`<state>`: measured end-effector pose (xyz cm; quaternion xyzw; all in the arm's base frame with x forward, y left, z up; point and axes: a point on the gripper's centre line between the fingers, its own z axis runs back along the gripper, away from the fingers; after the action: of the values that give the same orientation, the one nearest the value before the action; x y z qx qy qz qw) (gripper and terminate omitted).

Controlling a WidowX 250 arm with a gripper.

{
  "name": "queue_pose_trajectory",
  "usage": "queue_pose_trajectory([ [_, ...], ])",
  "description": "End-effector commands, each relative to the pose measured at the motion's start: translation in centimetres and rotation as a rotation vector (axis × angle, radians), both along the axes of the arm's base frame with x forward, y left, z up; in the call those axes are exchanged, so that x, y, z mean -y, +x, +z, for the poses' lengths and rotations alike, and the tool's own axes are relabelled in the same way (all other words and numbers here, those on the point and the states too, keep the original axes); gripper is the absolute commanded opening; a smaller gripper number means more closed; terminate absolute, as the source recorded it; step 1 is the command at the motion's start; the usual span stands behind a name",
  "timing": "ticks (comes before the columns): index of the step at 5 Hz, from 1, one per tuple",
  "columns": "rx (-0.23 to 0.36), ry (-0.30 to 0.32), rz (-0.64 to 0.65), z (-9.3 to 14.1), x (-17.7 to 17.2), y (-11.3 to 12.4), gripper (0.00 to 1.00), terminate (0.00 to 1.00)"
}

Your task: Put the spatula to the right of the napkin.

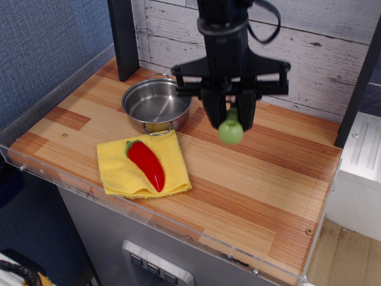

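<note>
The yellow napkin [143, 167] lies near the front left of the wooden table, with a red chili pepper [147, 164] on it. My gripper [231, 122] hangs above the table middle, right of the pot, and is shut on the spatula [230, 130]. Only the lime-green handle end of the spatula shows, hanging down between the fingers; its grey head is hidden inside the gripper. The spatula is held in the air, to the right of and behind the napkin.
A steel pot [157, 105] stands behind the napkin. A dark post [123, 39] rises at the back left and a white plank wall [333, 53] runs along the back. A clear plastic rim [178, 229] edges the table front.
</note>
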<state>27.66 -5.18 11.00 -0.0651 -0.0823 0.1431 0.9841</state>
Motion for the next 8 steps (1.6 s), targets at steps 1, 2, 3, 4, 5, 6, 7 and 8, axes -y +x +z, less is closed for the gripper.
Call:
queue_pose_trajectory([
  [1, 0.061, 0.038, -0.102, -1.6, 1.1, -0.9, 0.0, 0.0],
  [2, 0.061, 0.063, -0.128, -3.6, 0.8, -1.4, 0.0, 0.0],
  [3, 0.066, 0.101, -0.159, -5.3, 0.6, -1.5, 0.0, 0.0],
  [4, 0.06, 0.127, -0.198, -6.8, 0.6, -1.8, 0.0, 0.0],
  [5, 0.048, 0.146, -0.242, -7.8, 1.1, -2.3, 0.0, 0.0],
  [6, 0.03, 0.149, -0.303, -8.8, 1.5, -3.2, 0.0, 0.0],
  [7, 0.021, 0.149, -0.331, -9.1, 1.6, -3.6, 0.0, 0.0],
  [8, 0.019, 0.172, -0.37, -9.0, 1.3, -3.5, 0.0, 0.0],
])
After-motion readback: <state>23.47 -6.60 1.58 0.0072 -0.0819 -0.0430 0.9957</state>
